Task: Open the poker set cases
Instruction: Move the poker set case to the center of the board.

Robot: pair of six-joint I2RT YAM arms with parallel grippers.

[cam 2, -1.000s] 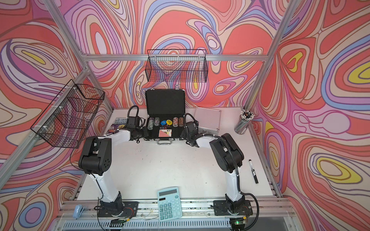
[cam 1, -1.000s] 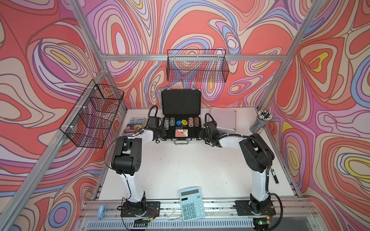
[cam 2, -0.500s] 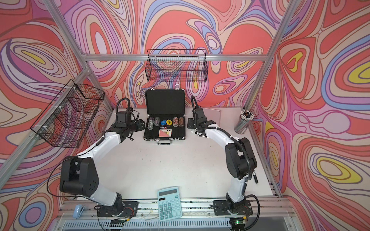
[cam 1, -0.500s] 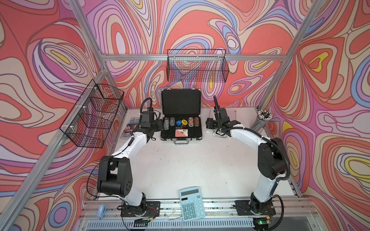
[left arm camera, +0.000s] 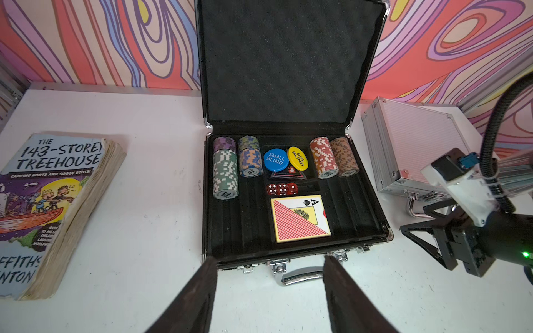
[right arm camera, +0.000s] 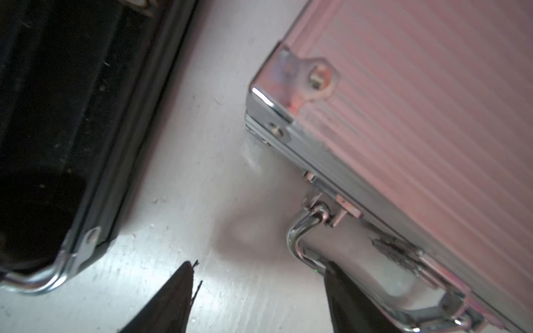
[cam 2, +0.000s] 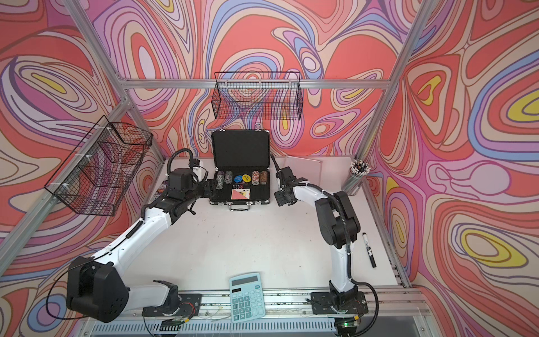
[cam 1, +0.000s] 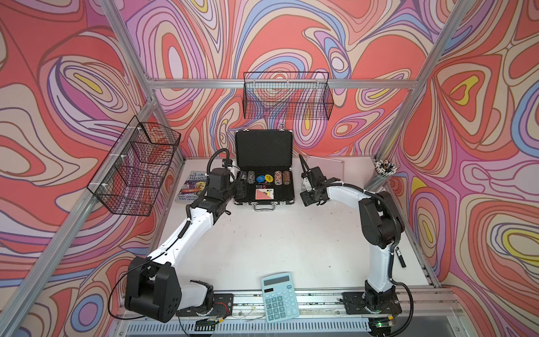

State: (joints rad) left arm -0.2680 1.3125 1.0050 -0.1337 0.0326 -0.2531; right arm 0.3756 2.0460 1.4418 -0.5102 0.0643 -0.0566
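Observation:
The black poker set case stands at the back middle with its lid upright, showing chips, dice and a card deck. To its right the silver case lies with its lid down. My left gripper is open at the black case's front left, its fingers well above the table and holding nothing. Between the black case's front right corner and the silver case's handle, my right gripper is open just above the table.
A paperback book lies left of the black case. A light-blue calculator sits at the front edge. A cup of pens stands back right, with a marker along the right edge. Wire baskets hang on the walls.
Both grippers have stayed beside the black case. The right gripper has swung right to the silver case's handle. The left gripper sits higher at the black case's front left.

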